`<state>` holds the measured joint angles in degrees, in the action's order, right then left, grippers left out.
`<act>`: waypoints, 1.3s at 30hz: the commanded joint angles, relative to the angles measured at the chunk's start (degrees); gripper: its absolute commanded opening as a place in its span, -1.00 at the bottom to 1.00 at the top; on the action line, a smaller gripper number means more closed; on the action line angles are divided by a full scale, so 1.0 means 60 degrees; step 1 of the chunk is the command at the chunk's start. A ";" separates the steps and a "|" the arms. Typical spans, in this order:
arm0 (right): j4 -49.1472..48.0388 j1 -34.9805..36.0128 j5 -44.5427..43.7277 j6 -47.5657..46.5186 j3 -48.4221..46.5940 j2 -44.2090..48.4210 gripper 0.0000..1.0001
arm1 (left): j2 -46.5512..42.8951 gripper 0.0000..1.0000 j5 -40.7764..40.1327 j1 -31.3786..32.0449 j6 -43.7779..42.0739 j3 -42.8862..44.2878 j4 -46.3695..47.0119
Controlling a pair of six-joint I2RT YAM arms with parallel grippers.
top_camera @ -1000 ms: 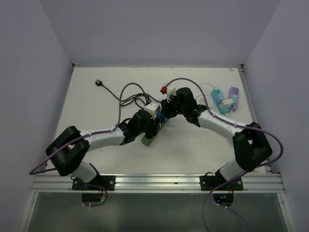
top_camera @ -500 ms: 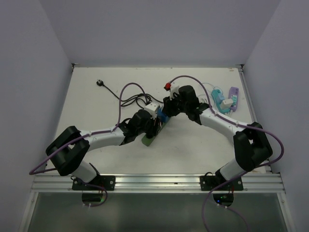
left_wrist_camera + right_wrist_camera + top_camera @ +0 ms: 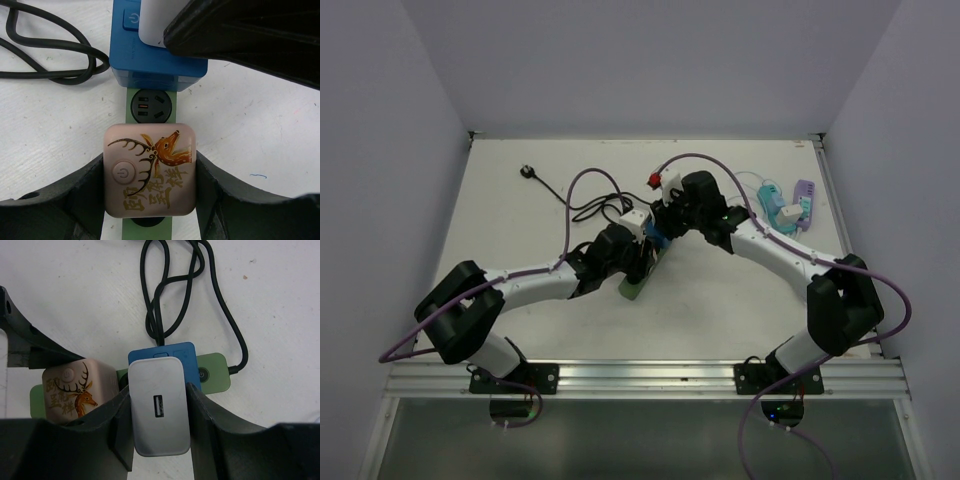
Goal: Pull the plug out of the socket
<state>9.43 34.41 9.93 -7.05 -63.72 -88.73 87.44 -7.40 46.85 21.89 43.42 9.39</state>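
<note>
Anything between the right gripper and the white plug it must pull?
Nothing visible. The right gripper grips both sides of the white rounded USB charger plug on the blue socket block; the left gripper clamps the neighbouring pink deer-printed cube.

Standing over the green power strip (image 3: 218, 382), I see a pink plug (image 3: 149, 170) seated on it that bears a brown-and-gold antlered deer's head, a circled power symbol on a round button, and gold Chinese-style characters I can't read. The blue adapter (image 3: 150, 67) next along the strip has a power symbol on a button. The strip's bare end beyond that adapter shows another.
</note>
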 commanded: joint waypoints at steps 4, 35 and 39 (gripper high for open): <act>-0.2245 0.0475 0.1098 0.0793 -0.0675 0.1106 -1.00 | 0.0647 -1.00 -0.0319 -0.0176 0.0263 -0.0176 -0.2340; -0.1735 0.0754 0.0279 0.3664 0.0836 0.2102 0.68 | -0.1931 0.99 -0.0334 -0.0264 -0.0162 -0.0601 -0.2472; -0.1032 0.0477 -0.0337 0.3855 0.0806 0.2527 0.70 | -0.2545 0.99 -0.0407 -0.0264 -0.0162 -0.0381 -0.2736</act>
<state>0.67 38.50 10.04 14.06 -56.16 -77.12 75.85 -7.94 45.50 20.97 39.22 -5.39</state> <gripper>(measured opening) 0.845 0.994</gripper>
